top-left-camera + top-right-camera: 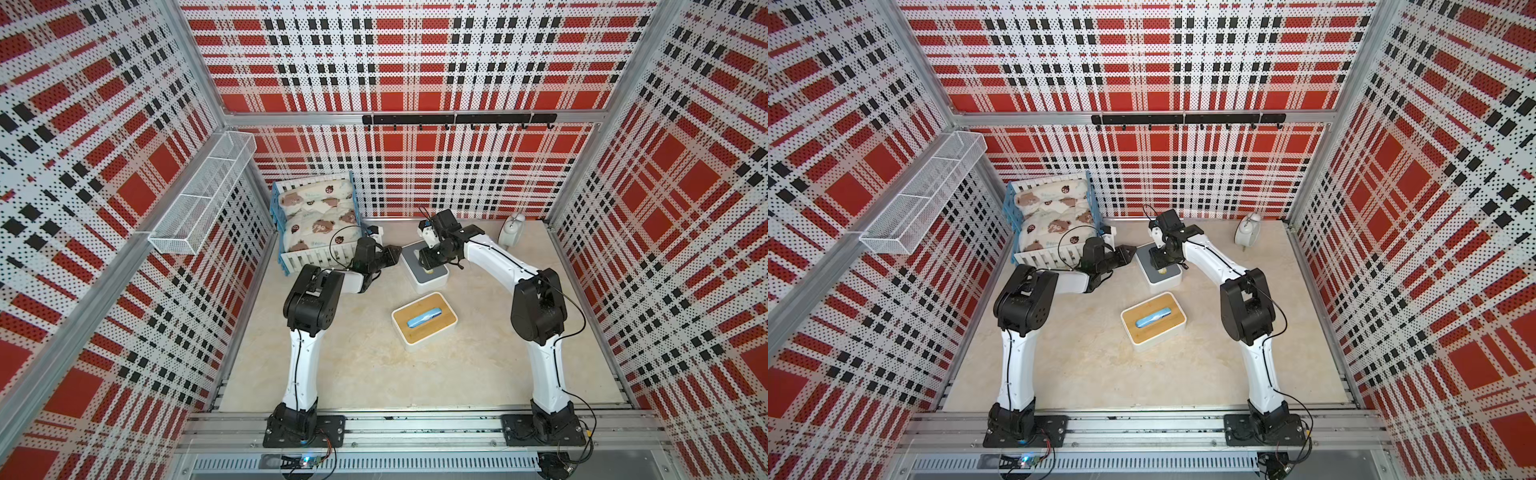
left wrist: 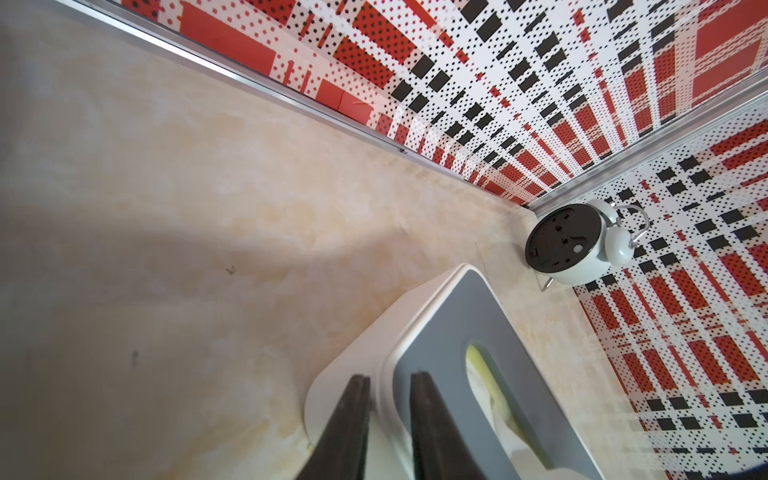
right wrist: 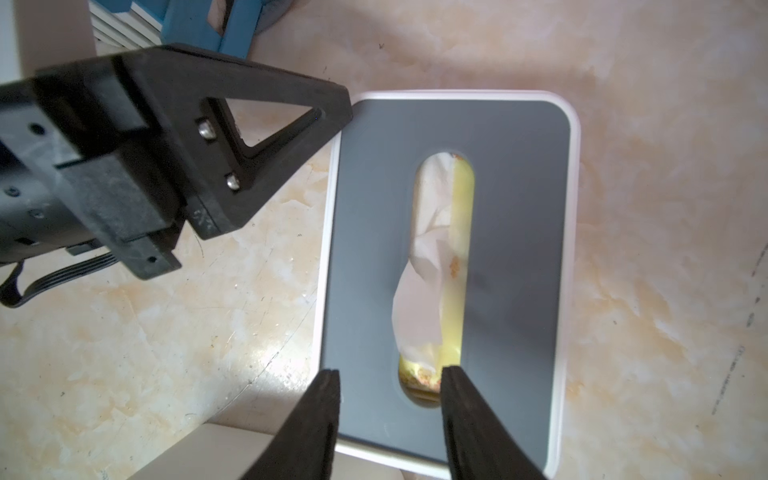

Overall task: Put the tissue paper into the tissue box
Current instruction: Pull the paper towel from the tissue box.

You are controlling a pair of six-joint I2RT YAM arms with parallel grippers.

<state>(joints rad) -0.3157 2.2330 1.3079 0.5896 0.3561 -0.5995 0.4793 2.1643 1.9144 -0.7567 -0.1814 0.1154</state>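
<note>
Your right gripper [image 3: 390,374] hangs over the tissue box [image 3: 519,249], its jaws parted with nothing between them. Under its tips you see the grey lid [image 3: 374,249] and one end of the slot [image 3: 419,395].

The tissue paper [image 3: 419,299] sits in that slot as a crumpled white sheet. One fold bulges over the slot's edge onto the lid, and yellow shows beside it inside the box.

Your left gripper [image 2: 388,380] is at a corner of the same box, jaws narrowly apart. One finger is over the grey lid and the other outside the white wall, so they straddle the rim. You cannot tell whether they pinch it.

In both top views the tissue box [image 1: 411,259] stands toward the back of the table [image 1: 353,365], between the two grippers. A toy bed [image 1: 316,216] with a bear quilt is just beside the left one. A second box with a wooden lid [image 1: 440,309] lies nearer the arm bases, something blue [image 1: 424,321] in its opening. An alarm clock [image 1: 510,230] stands in the far corner on the right arm's side.
</note>
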